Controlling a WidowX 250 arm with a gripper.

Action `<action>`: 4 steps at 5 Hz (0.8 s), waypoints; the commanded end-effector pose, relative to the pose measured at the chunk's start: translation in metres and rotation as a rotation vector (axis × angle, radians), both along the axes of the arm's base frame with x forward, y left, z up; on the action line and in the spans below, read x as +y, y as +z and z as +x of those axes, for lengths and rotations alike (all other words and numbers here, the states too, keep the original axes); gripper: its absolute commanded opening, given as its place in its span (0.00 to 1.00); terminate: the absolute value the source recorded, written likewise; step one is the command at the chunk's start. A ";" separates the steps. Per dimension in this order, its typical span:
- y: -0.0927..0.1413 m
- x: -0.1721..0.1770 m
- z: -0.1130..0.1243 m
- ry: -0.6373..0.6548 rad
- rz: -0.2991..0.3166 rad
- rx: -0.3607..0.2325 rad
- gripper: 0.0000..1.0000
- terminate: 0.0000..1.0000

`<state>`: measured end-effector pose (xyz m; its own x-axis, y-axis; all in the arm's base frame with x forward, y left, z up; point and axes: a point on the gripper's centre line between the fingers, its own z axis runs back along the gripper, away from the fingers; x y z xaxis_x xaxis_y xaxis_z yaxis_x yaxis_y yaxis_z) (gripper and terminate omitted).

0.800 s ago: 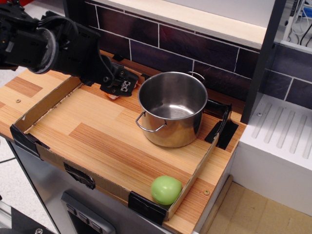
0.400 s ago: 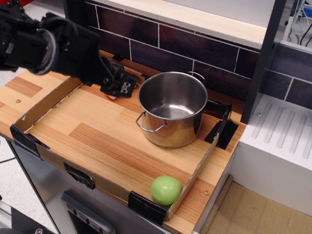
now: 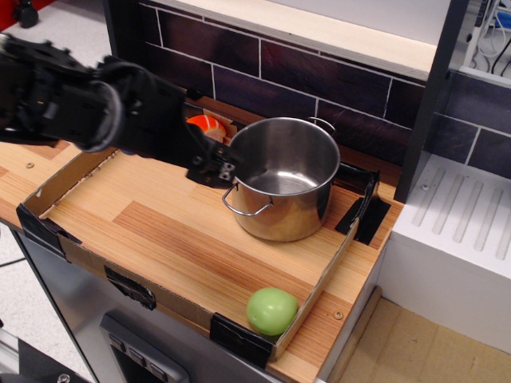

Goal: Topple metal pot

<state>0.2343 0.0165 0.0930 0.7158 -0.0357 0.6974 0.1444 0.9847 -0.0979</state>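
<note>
We see that the black robot gripper (image 3: 217,166) has moved to the right since a moment ago, and now it sits right beside the near left side of the shiny round metal pot (image 3: 283,177), maybe touching it. Before, it was farther back and left, over a small orange and white thing (image 3: 203,125) that we can now see by the back wall. The pot has not moved; it stands upright near the back right of the flat cardboard tray (image 3: 65,171) on the striped wooden table (image 3: 24,163). We think the push to tip the pot is about to start. We cannot tell how far the gripper's jaws are open, and it does not seem to hold anything. The pot is smooth, hard steel, empty inside, with two thin wire loop handles. It looks slippery, so it might slide instead of tipping. A smooth round green ball (image 3: 272,310) rests in the near right corner of the tray, well apart from the pot.
</note>
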 end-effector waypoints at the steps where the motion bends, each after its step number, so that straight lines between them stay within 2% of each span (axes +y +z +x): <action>1: -0.019 -0.013 0.015 0.082 0.041 0.004 1.00 0.00; 2: -0.030 -0.017 0.016 0.063 0.064 0.018 1.00 0.00; 4: -0.038 -0.014 0.024 0.065 0.090 0.002 1.00 0.00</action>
<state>0.2535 -0.0007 0.0495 0.7346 -0.0543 0.6763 0.0873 0.9961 -0.0148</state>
